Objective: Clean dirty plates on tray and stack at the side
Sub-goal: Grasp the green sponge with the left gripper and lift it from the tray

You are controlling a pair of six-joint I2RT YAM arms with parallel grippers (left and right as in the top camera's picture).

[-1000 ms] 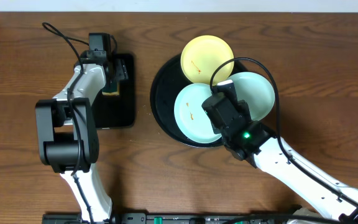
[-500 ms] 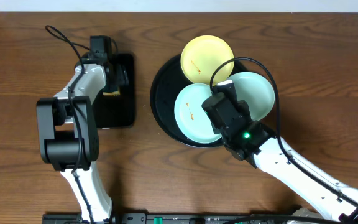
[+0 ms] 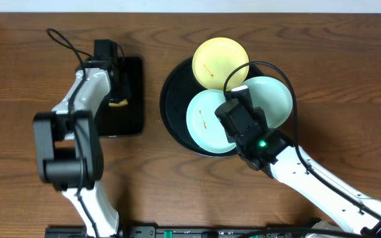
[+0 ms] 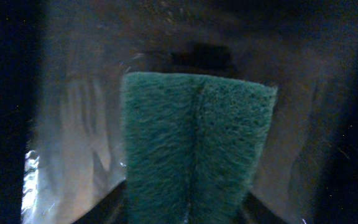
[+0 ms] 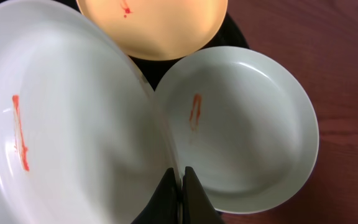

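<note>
The round black tray (image 3: 172, 99) holds three plates. The pale yellow plate (image 3: 220, 61) lies at the back, with an orange-red smear. A teal plate (image 3: 205, 119) with smears lies at the front left, tilted in the right wrist view (image 5: 61, 124). My right gripper (image 3: 232, 109) is shut on its right rim (image 5: 181, 177). The second teal plate (image 3: 274, 99) lies to the right, with one smear (image 5: 247, 130). My left gripper (image 3: 119, 89) is closing on a green sponge (image 4: 194, 143) over the rectangular tray.
The small rectangular black tray (image 3: 129, 116) lies left of the round tray. The left arm reaches over it from the front left. The right arm crosses the table from the front right. Cables run by both arms.
The left arm's elbow has shifted a little to the left, with the gripper still over the rectangular tray. The right arm and the plates have not moved.
</note>
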